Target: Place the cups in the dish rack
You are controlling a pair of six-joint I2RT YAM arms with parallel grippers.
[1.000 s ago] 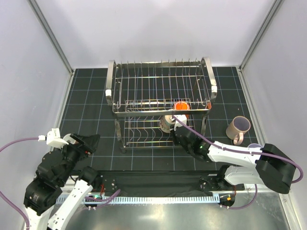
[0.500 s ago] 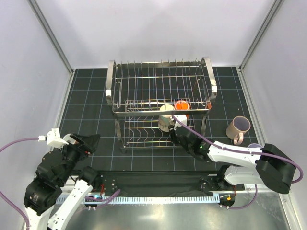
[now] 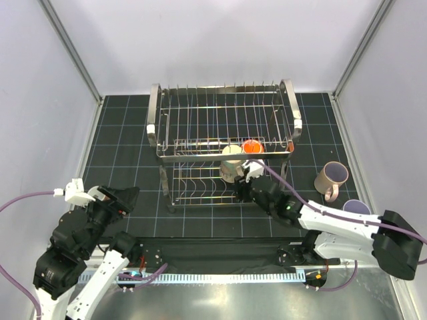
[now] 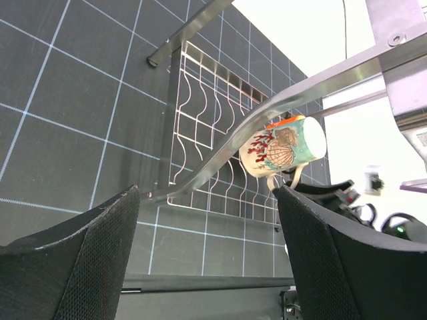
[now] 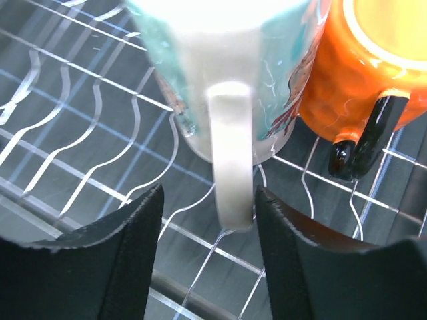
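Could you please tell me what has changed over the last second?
The right gripper moved the cream mug slightly within the lower tier of the dish rack, beside the orange cup, then opened around its handle. The left gripper, open, and the beige-pink mug stayed put.

Cream mug [image 4: 283,148] w/ print sits tilted in dish rack [image 4: 333,83]

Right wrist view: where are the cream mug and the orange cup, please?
cream mug [image 5: 232,157], right wrist view, on its handle.
orange cup [image 5: 335,79], right wrist view, on its outer side wall.
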